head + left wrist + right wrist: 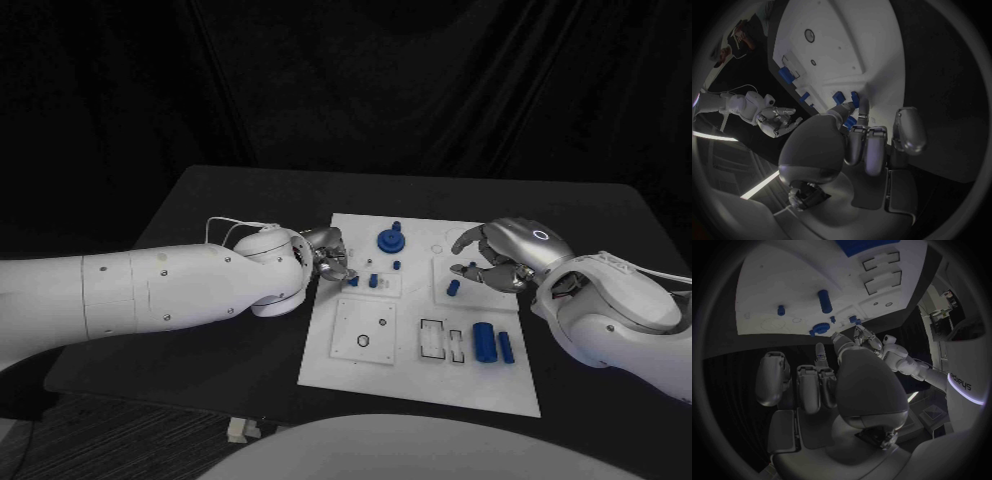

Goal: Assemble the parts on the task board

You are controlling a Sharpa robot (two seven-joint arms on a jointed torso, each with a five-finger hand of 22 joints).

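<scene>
White task board lies mid-table. The left hand pinches a small blue part at its left edge; the right hand hovers open. A slack pinch could drop it.

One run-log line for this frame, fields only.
left hand: fingers at small blue parts, board's left edge | right hand: over task board, above blue peg | grasps: unclear
</scene>
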